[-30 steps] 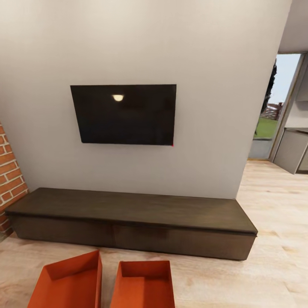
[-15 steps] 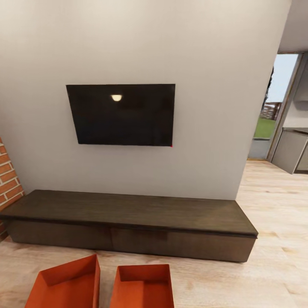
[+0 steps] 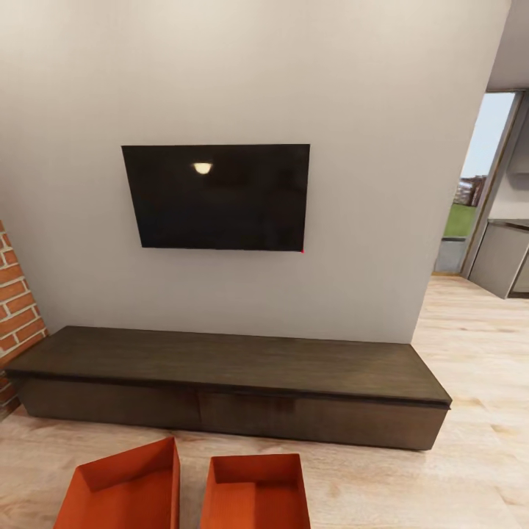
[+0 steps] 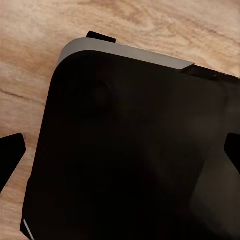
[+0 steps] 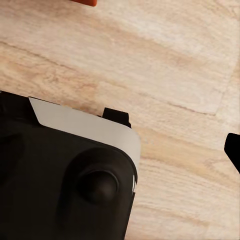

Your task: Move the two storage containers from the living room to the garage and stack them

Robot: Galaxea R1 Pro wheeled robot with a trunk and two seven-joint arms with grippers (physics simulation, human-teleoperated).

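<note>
Head view: two orange-red storage containers sit on the light wood plank floor (image 3: 470, 411) at 6 o'clock, side by side, open tops up. Left container (image 3: 125, 492) is skewed, near corner cut by the frame; right container (image 3: 253, 492) lies squarer, just beside it with a narrow gap. Beyond them, at 12 o'clock, a long low dark-brown bench (image 3: 228, 382) stands against the wall, black wall screen (image 3: 217, 197) above it. Red-brick fireplace (image 3: 16, 308) at 9 o'clock. Doorway with daylight (image 3: 470, 191) at 3 o'clock.

Left wrist view: dark robot base (image 4: 130, 150) over plank floor. Two dark fingertips show, one at each side edge, wide apart; pincer open.

Right wrist view: black base with pale edge (image 5: 65, 170); an orange container corner (image 5: 86, 2) at the frame edge. One dark fingertip (image 5: 233, 147); pincer state cannot be told, nothing seen held.
</note>
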